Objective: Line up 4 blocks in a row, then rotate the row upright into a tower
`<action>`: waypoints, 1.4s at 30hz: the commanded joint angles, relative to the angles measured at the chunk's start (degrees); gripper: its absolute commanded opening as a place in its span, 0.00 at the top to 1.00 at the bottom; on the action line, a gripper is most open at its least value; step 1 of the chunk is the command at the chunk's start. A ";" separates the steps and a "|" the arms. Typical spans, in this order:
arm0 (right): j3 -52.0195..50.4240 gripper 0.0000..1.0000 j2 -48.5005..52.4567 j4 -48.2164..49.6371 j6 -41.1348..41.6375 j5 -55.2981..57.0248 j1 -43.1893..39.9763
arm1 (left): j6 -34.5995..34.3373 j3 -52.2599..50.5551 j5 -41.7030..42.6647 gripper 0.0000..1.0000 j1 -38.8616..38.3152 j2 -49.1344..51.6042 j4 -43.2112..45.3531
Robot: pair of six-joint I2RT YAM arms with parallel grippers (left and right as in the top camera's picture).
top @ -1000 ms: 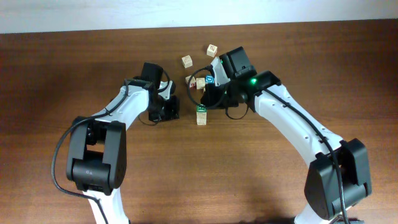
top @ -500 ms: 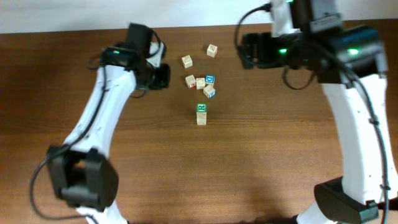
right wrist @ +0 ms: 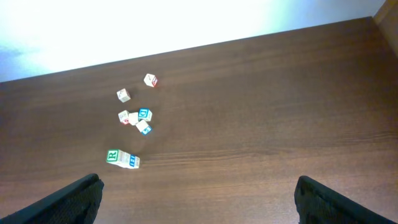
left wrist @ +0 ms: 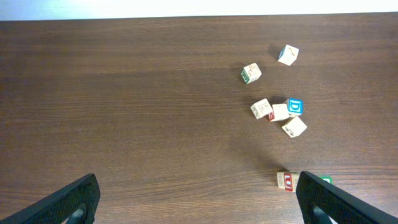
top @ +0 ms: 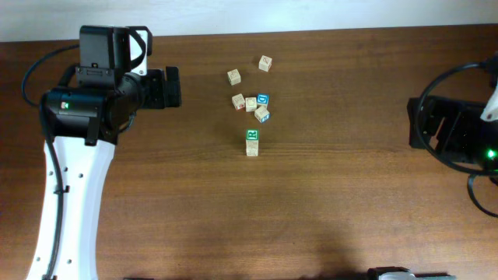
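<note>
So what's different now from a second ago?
The left gripper pulled away from the blocks to the left, the right gripper to the far right; both are open and empty. The blocks, green-faced one included, lie where they were.

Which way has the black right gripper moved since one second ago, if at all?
Yes: the black right gripper has withdrawn rightward, far from the green-faced pale-wood cube it hovered beside.

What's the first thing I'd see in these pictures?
Small wooden blocks bunched in the middle of the dark table, with a green-faced block on the robot's side of the bunch. The big left arm and right arm stand far off at either side.
</note>
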 commanded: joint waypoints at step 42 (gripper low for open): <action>-136.30 0.02 -78.05 93.09 -14.14 -4.72 0.76 | 0.72 0.83 -0.63 0.01 0.04 -0.02 -0.04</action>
